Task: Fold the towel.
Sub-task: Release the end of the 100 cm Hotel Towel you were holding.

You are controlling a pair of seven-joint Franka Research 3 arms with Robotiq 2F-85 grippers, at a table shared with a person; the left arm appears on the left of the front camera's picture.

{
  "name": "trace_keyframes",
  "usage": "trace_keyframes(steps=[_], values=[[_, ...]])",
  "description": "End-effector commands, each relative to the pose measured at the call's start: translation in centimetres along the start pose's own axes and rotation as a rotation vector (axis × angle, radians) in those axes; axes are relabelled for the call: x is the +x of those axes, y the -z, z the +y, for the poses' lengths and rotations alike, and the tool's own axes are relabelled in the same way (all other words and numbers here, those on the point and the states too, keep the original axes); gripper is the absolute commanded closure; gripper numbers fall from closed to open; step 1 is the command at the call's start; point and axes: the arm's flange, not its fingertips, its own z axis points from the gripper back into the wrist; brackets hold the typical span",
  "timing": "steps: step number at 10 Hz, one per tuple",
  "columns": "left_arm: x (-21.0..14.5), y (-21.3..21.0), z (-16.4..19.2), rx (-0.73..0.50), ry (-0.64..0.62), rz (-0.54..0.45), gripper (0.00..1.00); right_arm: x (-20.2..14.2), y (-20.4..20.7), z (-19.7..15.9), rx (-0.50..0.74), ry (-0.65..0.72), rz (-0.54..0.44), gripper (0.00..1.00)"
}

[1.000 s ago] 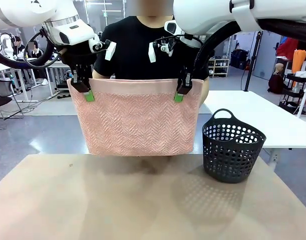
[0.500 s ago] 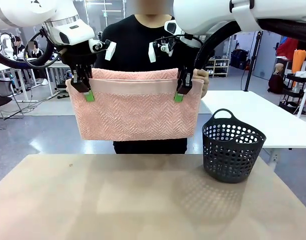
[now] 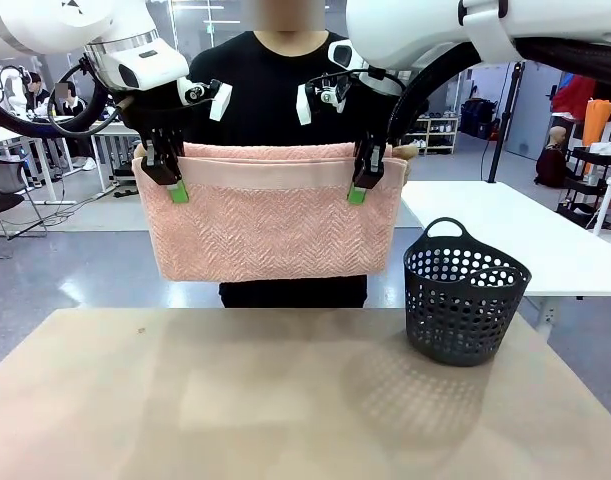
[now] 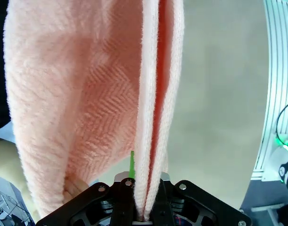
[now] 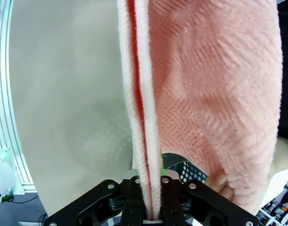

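Salmon-pink terry cloth with a herringbone weave and a plain hem band, the towel (image 3: 270,215) hangs doubled across the upper middle of the front view, clear above the tan table (image 3: 285,400). The left gripper (image 3: 175,185) pinches the top edge at the cloth's upper left corner, and the right gripper (image 3: 359,188) is clamped likewise at the upper right. Each wrist view shows two layers of hem squeezed between narrow jaws. A person's hand (image 3: 406,152) shows behind the upper right corner. The dark perforated plastic basket (image 3: 465,290) stands at right, apart from the towel
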Motion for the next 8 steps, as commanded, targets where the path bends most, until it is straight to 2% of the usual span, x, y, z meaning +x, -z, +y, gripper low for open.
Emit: trace_keyframes(steps=[1,8], values=[[-0.1,-0.14,0.01,0.003,0.002,0.002,1.0,-0.1,-0.21,0.04,-0.004,-0.001,0.001,1.0],[-0.1,-0.14,0.01,0.003,0.002,0.002,1.0,-0.1,-0.21,0.04,-0.004,-0.001,0.001,1.0]])
